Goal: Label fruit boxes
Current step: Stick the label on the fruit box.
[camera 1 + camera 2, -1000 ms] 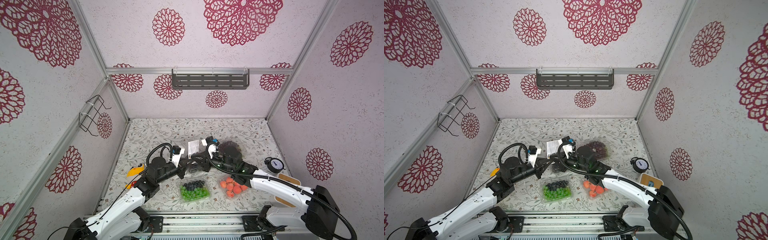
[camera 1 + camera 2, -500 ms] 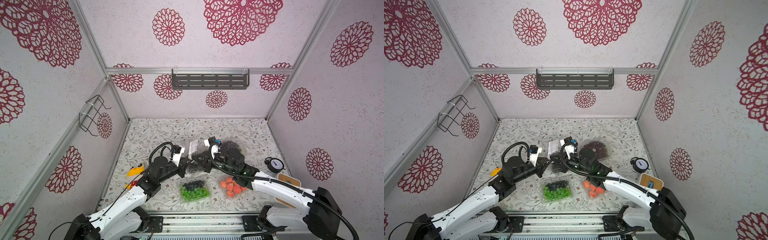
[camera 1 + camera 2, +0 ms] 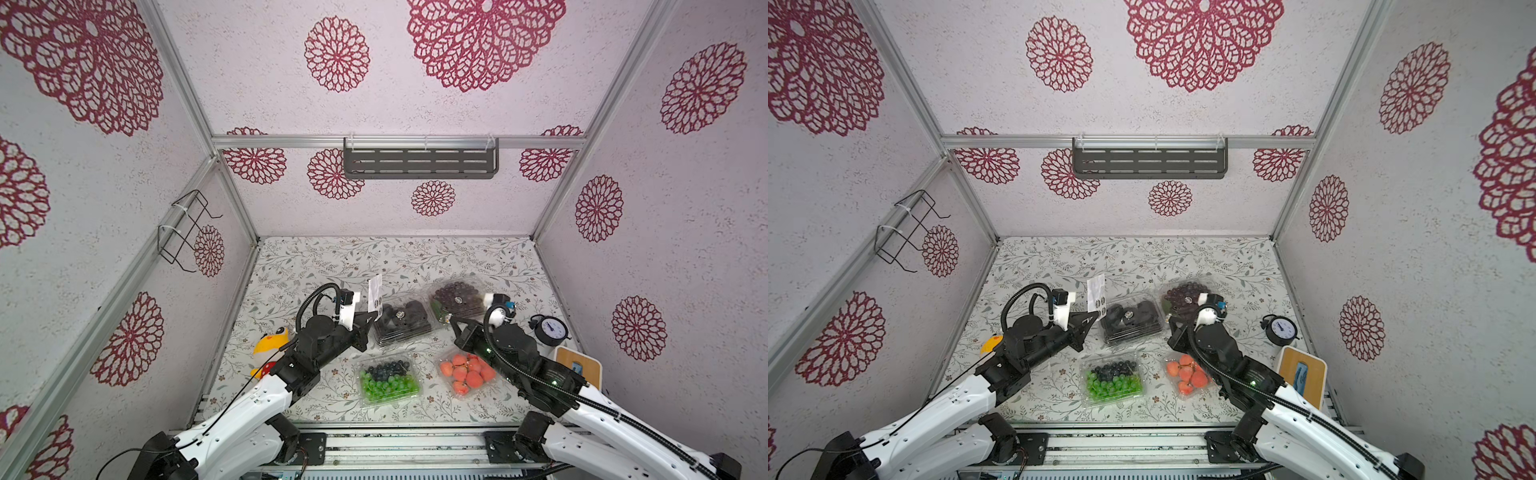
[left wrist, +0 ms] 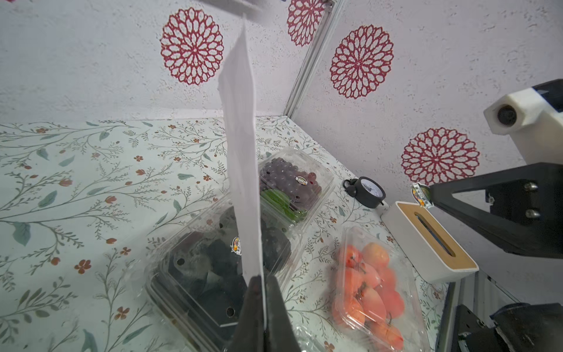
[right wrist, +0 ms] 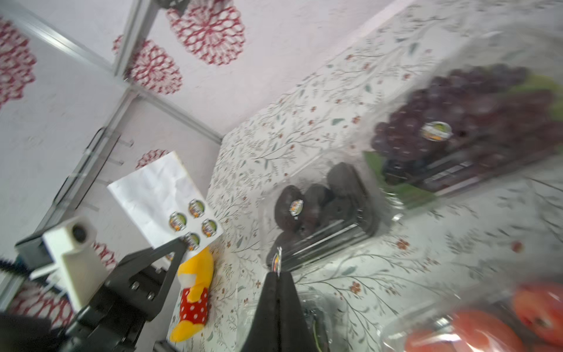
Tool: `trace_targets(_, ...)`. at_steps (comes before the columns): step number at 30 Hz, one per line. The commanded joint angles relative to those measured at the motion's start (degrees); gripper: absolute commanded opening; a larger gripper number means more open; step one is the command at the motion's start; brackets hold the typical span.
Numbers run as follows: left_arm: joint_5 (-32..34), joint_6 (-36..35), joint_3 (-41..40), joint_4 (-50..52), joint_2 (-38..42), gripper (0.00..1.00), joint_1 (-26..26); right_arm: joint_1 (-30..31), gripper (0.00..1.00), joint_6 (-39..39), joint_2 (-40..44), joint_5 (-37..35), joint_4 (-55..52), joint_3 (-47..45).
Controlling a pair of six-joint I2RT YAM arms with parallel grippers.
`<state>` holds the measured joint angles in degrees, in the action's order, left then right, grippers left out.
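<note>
So far, two of the four fruit boxes appear to be labelled. A round sticker is seen on the lid of the box of black fruit (image 3: pixel 401 326) and another on the box of purple grapes (image 3: pixel 457 297), which lie side by side toward the back of the table (image 3: pixel 316 266). No sticker can be made out on the box of green and blue fruit (image 3: pixel 388 379) or on the box of orange-red fruit (image 3: pixel 465 372), both nearer the front edge; these two are judged to be left.

A third label is in hand: a peeled sticker (image 5: pixel 276 259) is pinched at the very tips of the right gripper (image 5: pixel 277 274), whose fingers are pressed together on it, above the table near the black-fruit box. The sticker sheet (image 4: pixel 240 137) is held upright by the left gripper (image 4: pixel 263 279), its fingers clamped on the lower edge. At least four stickers are counted on it in the right wrist view.

A small clock (image 3: pixel 550 330) and a white box with a wooden top (image 3: pixel 577 365) are placed at the right side, and a yellow toy (image 3: pixel 272 345) at the left. Part of the orange-red box is overhung by the right arm itself, while the green-and-blue box is left uncovered between the arms.
</note>
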<state>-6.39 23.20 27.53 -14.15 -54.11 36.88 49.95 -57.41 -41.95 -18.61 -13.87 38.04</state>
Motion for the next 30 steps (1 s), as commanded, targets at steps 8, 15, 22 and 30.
trace_targets(8, -3.8, -1.2, -2.5, 1.3, 3.7, 0.0, 0.6, 0.1, 0.0, -29.3, -5.7, -11.2, -26.4, -2.3)
trace_targets(15, -6.6, -1.1, -3.1, -0.3, 2.3, 0.0, 0.6, 0.2, 0.0, -33.8, -6.3, -7.5, -28.4, -4.6)
trace_targets(22, -6.4, -0.9, -3.9, -1.7, 2.3, 0.0, 0.6, 0.2, 0.0, -32.9, -7.1, -7.7, -24.5, -5.1)
trace_targets(30, -6.4, -0.8, -5.2, -1.7, 3.9, 0.0, 0.5, 0.2, 0.0, -32.3, -9.6, -4.7, -23.0, -5.4)
